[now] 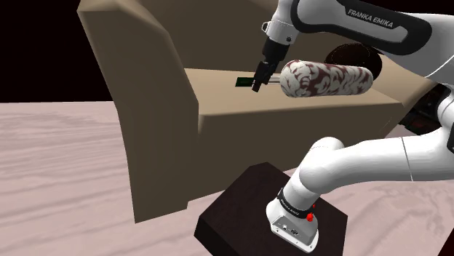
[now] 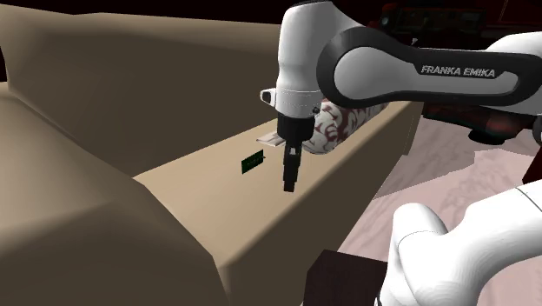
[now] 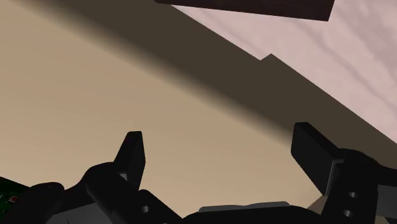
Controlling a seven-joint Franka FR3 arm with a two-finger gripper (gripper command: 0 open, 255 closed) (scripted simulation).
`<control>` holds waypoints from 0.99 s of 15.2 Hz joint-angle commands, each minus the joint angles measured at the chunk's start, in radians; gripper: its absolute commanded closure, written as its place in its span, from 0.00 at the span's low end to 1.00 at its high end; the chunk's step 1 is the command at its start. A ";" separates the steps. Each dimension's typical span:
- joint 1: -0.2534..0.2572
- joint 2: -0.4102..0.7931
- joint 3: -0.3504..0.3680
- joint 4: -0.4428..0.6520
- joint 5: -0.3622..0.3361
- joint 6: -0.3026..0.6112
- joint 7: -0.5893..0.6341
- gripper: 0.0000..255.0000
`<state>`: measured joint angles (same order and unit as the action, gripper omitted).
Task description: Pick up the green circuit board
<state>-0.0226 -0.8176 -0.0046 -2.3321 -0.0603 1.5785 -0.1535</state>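
The jaws hang over the tan sofa seat [image 2: 195, 198]; the green circuit board [image 2: 252, 162] lies near.

sofa [image 1: 145, 109] tan | circuit board [image 2: 252, 162] green | bolster [image 1: 327, 78] — maroon-white swirls

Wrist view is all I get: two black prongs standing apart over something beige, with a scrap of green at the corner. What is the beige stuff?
Observer: It is the seat of a beige sofa. The shoulder view also takes in its armrest and back.
Operator: And the green scrap?
Observer: A small green circuit board lying on the seat, just to the second exterior view's left of the gripper.
Operator: Is anything else on the sofa?
Observer: A roll-shaped cushion with a dark red and white pattern lies on the seat, at the shoulder view's right of the gripper.
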 commanded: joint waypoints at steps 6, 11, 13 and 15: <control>0.052 0.068 -0.170 0.026 -0.092 0.051 -0.337 0.00; 0.119 0.199 -0.332 0.113 -0.146 0.107 -0.672 0.00; 0.151 0.265 -0.394 0.163 -0.151 0.128 -0.807 0.00; 0.186 0.339 -0.455 0.220 -0.145 0.147 -0.943 0.00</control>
<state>0.1462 -0.5119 -0.4296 -2.1428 -0.2062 1.7219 -1.0172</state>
